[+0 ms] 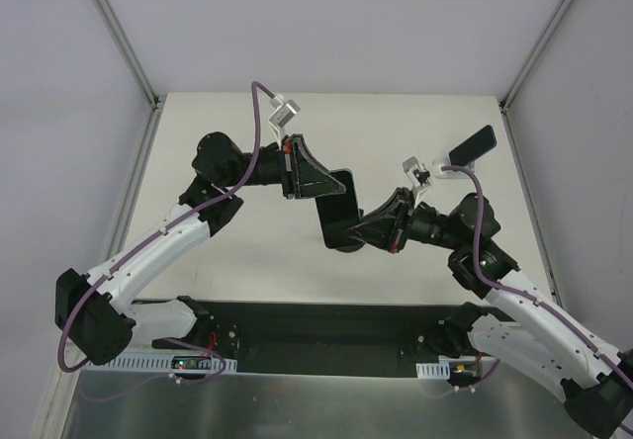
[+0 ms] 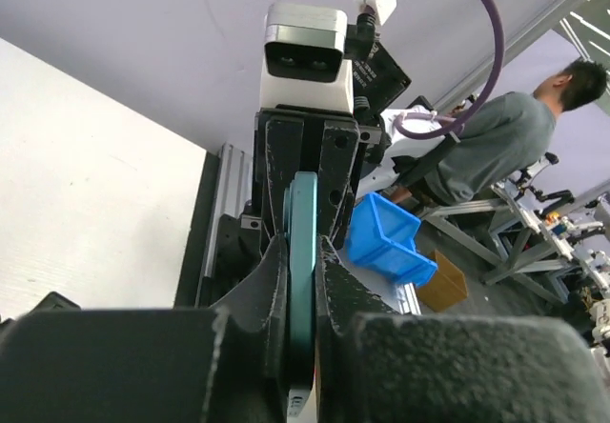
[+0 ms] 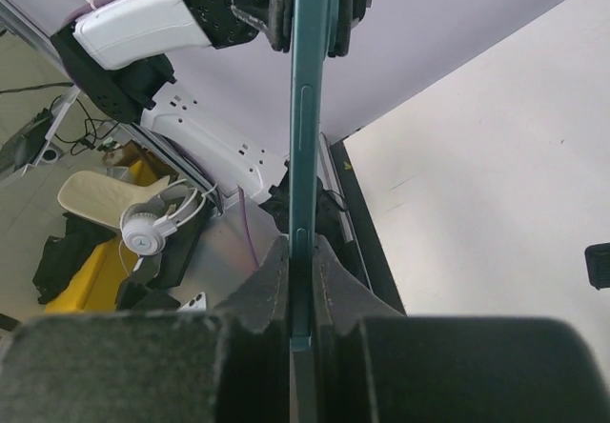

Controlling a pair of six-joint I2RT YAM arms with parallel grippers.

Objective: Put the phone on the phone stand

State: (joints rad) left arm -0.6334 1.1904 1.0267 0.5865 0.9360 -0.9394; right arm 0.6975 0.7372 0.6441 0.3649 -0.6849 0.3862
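The phone is a dark slab held in the air over the middle of the table, between both arms. My left gripper is shut on its far end and my right gripper is shut on its near end. In the left wrist view the phone shows edge-on as a teal strip pinched between my fingers. In the right wrist view its teal edge runs up from my shut fingers to the other gripper. The silver-white phone stand is at the back right of the table.
The phone stand with its black plate stands at the back right of the white table. A dark round shape lies under the phone. A black object shows at the right edge of the right wrist view.
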